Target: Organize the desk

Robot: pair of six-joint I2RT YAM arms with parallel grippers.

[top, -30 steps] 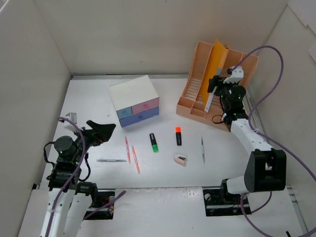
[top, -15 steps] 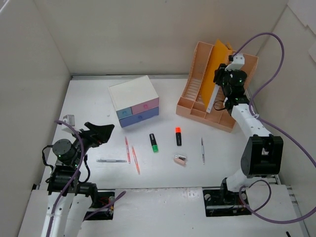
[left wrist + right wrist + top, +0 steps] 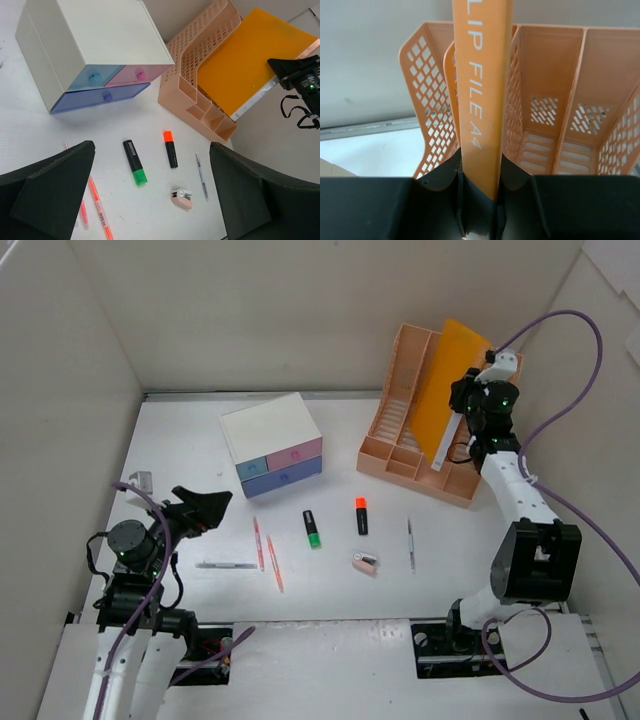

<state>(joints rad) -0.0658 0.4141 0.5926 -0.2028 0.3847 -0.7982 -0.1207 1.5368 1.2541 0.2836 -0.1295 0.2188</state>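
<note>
The desk [image 3: 190,440] is a wide white tabletop. An orange clip file [image 3: 447,375] leans tilted in the peach file rack [image 3: 398,400] at the back right. My right gripper [image 3: 468,405] is shut on the file's edge; in the right wrist view the file's spine [image 3: 481,75] runs up from between the jaws of that gripper [image 3: 480,187]. My left gripper [image 3: 205,505] hangs open above the desk's left side, nothing between its fingers [image 3: 60,175]. Ahead of it lie a green highlighter [image 3: 135,162], an orange highlighter [image 3: 170,148] and a pink tape dispenser [image 3: 181,198].
A white box with pink and blue drawers [image 3: 272,443] stands at the back centre. Two orange pens [image 3: 268,552], a grey pen [image 3: 226,565] and a silver pen [image 3: 410,543] lie on the front half. White panels wall in the desk on three sides.
The right gripper closed on the clip file and moved up and to the right, tipping the file's top rightward in the rack. The left arm barely moved.
</note>
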